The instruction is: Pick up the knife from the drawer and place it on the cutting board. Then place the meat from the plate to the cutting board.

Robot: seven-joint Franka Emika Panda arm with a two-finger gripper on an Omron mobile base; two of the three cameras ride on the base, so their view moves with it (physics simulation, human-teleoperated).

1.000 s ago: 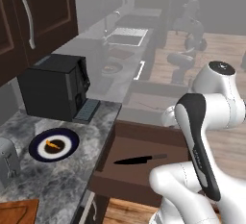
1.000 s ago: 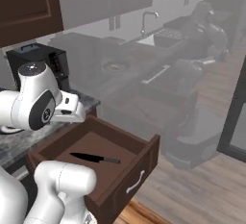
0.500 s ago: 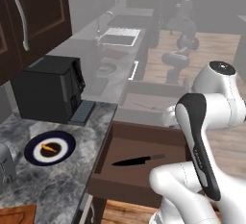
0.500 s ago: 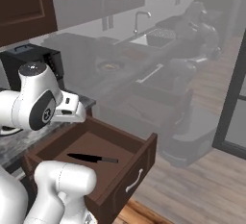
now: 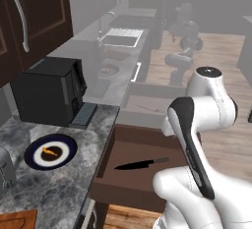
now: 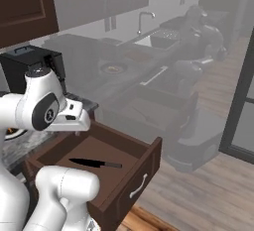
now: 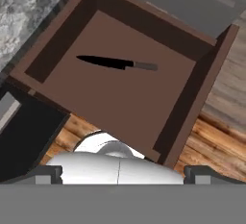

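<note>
Hand view, tool [image 7: 120,170] spread wide above open drawer [image 7: 202,81], knife [image 7: 116,63] flat inside, grey counter [image 7: 24,6] alongside

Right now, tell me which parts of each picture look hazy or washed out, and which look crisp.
Left base view: the far sink counter is veiled in grey haze; the black-bladed knife and blue-rimmed round plate read crisp. Right base view: a grey fog overlays the background; the dark brown wooden drawer stays sharp. Hand view: grey haze veils the top right beyond the drawer; the drawer and knife are crisp.

Your cutting board [image 5: 17,219] is cut off at the left base view's bottom corner; the arm hides the drawer's [image 5: 147,186] near right part there.
</note>
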